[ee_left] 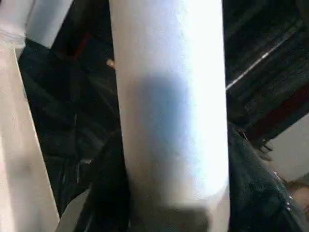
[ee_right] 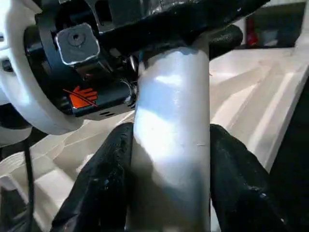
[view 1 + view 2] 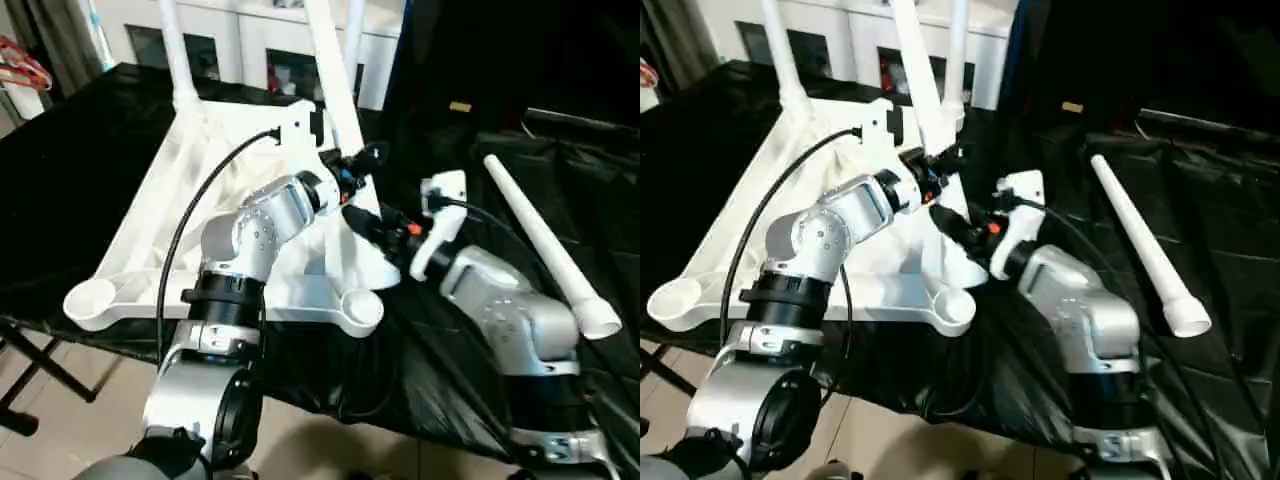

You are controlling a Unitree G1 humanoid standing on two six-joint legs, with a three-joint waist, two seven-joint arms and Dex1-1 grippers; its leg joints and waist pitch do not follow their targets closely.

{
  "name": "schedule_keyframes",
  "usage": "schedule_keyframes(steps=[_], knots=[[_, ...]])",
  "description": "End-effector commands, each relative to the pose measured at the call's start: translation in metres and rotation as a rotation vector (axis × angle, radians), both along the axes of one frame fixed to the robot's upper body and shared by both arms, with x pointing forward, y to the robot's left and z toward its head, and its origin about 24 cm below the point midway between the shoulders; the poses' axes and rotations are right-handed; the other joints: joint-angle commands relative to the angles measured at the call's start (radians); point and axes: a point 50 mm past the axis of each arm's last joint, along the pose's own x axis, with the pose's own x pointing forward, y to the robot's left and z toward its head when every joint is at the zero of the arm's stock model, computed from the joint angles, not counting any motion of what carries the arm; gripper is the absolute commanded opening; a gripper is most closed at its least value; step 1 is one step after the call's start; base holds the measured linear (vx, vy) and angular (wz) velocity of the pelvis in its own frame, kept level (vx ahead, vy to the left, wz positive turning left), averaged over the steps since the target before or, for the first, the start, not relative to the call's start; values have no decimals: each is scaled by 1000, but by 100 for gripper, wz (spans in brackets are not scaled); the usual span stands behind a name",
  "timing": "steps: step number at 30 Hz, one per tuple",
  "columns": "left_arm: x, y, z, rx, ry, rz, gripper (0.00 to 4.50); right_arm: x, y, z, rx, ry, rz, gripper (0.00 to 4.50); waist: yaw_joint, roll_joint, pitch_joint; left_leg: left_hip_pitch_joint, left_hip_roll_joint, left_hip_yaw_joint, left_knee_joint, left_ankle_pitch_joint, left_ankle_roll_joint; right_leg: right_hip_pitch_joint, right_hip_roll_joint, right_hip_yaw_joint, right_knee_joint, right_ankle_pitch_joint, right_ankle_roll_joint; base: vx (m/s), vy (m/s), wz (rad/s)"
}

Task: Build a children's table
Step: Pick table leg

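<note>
The white table top (image 3: 150, 230) lies upside down on black cloth, ribs up. Two legs (image 3: 175, 50) (image 3: 355, 40) stand in its far corners. A third leg (image 3: 335, 90) leans up from the top's right side, its lower end showing below my grippers, by the near right corner. My left gripper (image 3: 352, 165) is closing on this leg (image 1: 169, 96). Just below it, my right gripper (image 3: 375, 225) is shut on the leg (image 2: 171, 135), one black finger (image 2: 101, 183) on each side. A fourth leg (image 3: 545, 245) lies loose on the cloth at the right.
The two near corner sockets (image 3: 90, 300) (image 3: 360, 308) stand open at the work table's front edge. A white cabinet with glass doors (image 3: 250, 40) is behind. Black cloth (image 3: 60, 180) covers the surface, and tiled floor lies below the front edge.
</note>
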Motion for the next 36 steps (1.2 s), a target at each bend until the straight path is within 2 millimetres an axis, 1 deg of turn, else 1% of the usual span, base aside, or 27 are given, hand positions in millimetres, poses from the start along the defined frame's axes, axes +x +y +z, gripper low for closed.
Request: schedule_keyframes(steps=[1,3,4,5,6,7,8,9,10,11,13,14,16,19,20,21,22,23,24,26,27,28,29,32,34,35,36], knots=[[3,0,-1,46,-6,47,206,0,10,17,9,-85,29,185,-1,3,-77,4,10,0,-74,-52,22,80,-67,44,-66,-177,-138,0,0,0],[4,2,3,49,-57,30,199,1,9,15,5,-69,32,185,0,1,-77,2,8,1,-74,-44,27,82,-68,44,-66,-168,-135,0,0,0],[4,2,3,49,-57,30,197,1,9,15,5,-69,32,185,0,2,-78,1,9,1,-74,-41,27,83,-68,45,-63,-160,-136,0,0,0],[0,1,7,63,-121,-60,197,2,2,12,9,-46,46,241,0,0,-79,1,10,0,-73,-30,30,83,-67,44,-61,-140,-140,0,0,0],[-3,0,8,71,-150,-109,196,3,-1,11,11,-35,54,255,-1,1,-79,-1,8,0,-74,-22,35,85,-68,44,-59,-135,-139,0,0,0],[-7,-1,9,71,-180,-182,196,1,-6,9,13,-23,91,255,-1,2,-79,1,8,0,-74,-21,36,84,-68,44,-59,-133,-141,0,0,0],[-10,-1,9,70,-198,-227,195,0,-8,8,15,-15,118,257,1,3,-79,3,11,2,-73,-25,46,84,-69,46,-57,-120,-155,0,0,0],[-11,-1,9,66,-206,-253,193,0,-10,8,13,-11,139,276,0,4,-78,1,12,2,-72,-24,45,84,-69,46,-56,-113,-161,0,0,0],[-13,-1,9,57,-217,-298,193,-2,-14,6,15,6,188,288,1,3,-78,2,10,3,-72,-25,48,84,-68,45,-57,-112,-163,0,0,0],[-17,1,10,42,-244,-384,193,-8,-21,5,23,36,300,288,2,1,-78,1,10,3,-71,-26,55,87,-68,45,-56,-102,-176,0,0,0],[-21,2,10,34,-265,-454,191,-12,-26,4,37,56,376,296,7,1,-79,5,11,5,-70,-30,64,89,-69,46,-55,-107,-184,0,0,0],[-23,3,11,30,-279,-489,191,-14,-28,6,52,59,413,296,6,1,-78,4,13,5,-70,-34,67,86,-70,47,-56,-106,-193,0,0,0],[-27,4,13,9,-299,-540,191,-16,-30,7,69,62,463,296,6,-2,-79,1,14,5,-69,-33,62,86,-74,45,-54,-117,-199,0,0,0],[-37,6,21,-77,-349,-671,190,-22,-32,9,75,82,575,296,8,-1,-78,1,15,5,-69,-38,58,89,-75,45,-55,-135,-209,0,0,0],[-39,6,23,-93,-362,-698,190,-22,-33,8,70,88,591,296,7,-4,-79,0,15,4,-68,-33,58,89,-74,44,-52,-128,-214,0,0,0],[-40,6,24,-104,-364,-708,190,-22,-33,8,67,91,594,279,7,-3,-79,-1,15,6,-67,-31,58,87,-74,45,-53,-127,-216,0,0,0],[-41,6,24,-113,-363,-711,190,-22,-33,8,65,93,593,279,6,-4,-78,0,15,6,-67,-34,57,86,-74,44,-54,-132,-215,0,0,0],[-40,6,24,-115,-363,-711,190,-22,-33,8,64,94,593,262,7,-6,-78,1,14,6,-67,-38,56,86,-74,44,-57,-152,-209,0,0,0],[-40,6,25,-123,-361,-711,190,-21,-32,7,62,98,591,262,6,-8,-77,-1,14,6,-67,-40,55,86,-73,44,-58,-164,-203,0,0,0],[-41,5,25,-141,-360,-715,190,-18,-30,5,65,108,579,251,6,-8,-76,0,12,6,-68,-52,47,85,-73,42,-64,-222,-180,0,0,0],[-41,5,25,-147,-358,-716,190,-17,-29,4,69,110,573,229,5,-8,-76,-2,12,6,-68,-55,42,84,-74,42,-66,-245,-170,0,0,0],[-41,5,25,-148,-358,-719,190,-17,-28,4,72,111,575,229,5,-7,-76,-2,12,5,-69,-57,40,84,-73,42,-68,-256,-163,0,0,0],[-42,5,25,-150,-357,-728,190,-17,-27,5,81,109,579,218,7,-7,-77,2,13,6,-68,-56,38,81,-72,42,-68,-261,-155,0,0,0],[-43,6,24,-150,-359,-741,190,-17,-27,7,89,106,587,202,7,-3,-78,1,14,4,-70,-47,37,81,-70,41,-65,-236,-157,0,0,0],[-43,6,24,-151,-359,-744,190,-17,-27,7,92,104,588,201,7,-4,-78,1,13,5,-69,-49,37,81,-70,41,-65,-227,-159,0,0,0],[-41,6,25,-146,-357,-721,225,-16,-26,8,97,98,579,198,8,-5,-79,0,13,5,-69,-47,38,82,-70,42,-65,-222,-160,0,0,0],[-40,6,25,-158,-348,-709,225,-16,-26,8,98,94,573,198,8,-1,-80,-1,13,5,-69,-43,37,82,-70,42,-63,-212,-163,0,0,0]])
